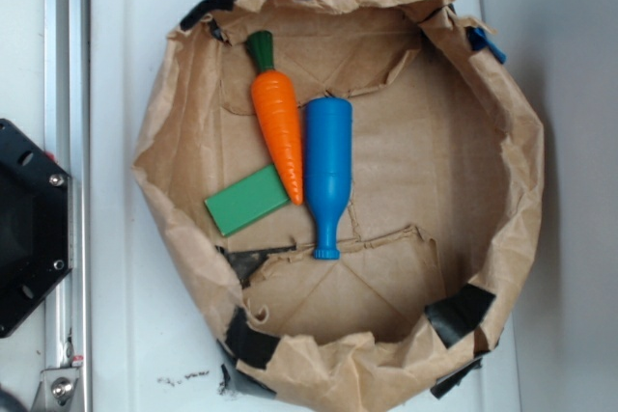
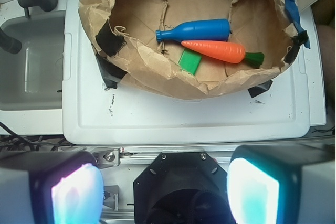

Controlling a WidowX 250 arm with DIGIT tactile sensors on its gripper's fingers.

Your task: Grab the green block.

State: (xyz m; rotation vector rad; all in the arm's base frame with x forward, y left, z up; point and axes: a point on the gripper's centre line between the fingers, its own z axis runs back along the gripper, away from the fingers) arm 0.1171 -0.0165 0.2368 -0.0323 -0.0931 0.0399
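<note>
Your gripper (image 2: 165, 192) hangs with jaws spread, holding nothing, well back from the paper bag (image 1: 502, 238). The green block (image 1: 247, 200) lies flat inside the bag, touching the carrot (image 1: 278, 127) tip. Come in over the rim, drop vertically, pinch the block's 2 long edges w/o nudging the carrot.

A white plastic lid (image 1: 145, 335) fills most of the exterior view and carries everything. Directly on it sits a crumpled brown paper ring (image 1: 159, 142), patched with black and blue tape. A few dark specks (image 1: 183, 376) mark the lid at lower left.
</note>
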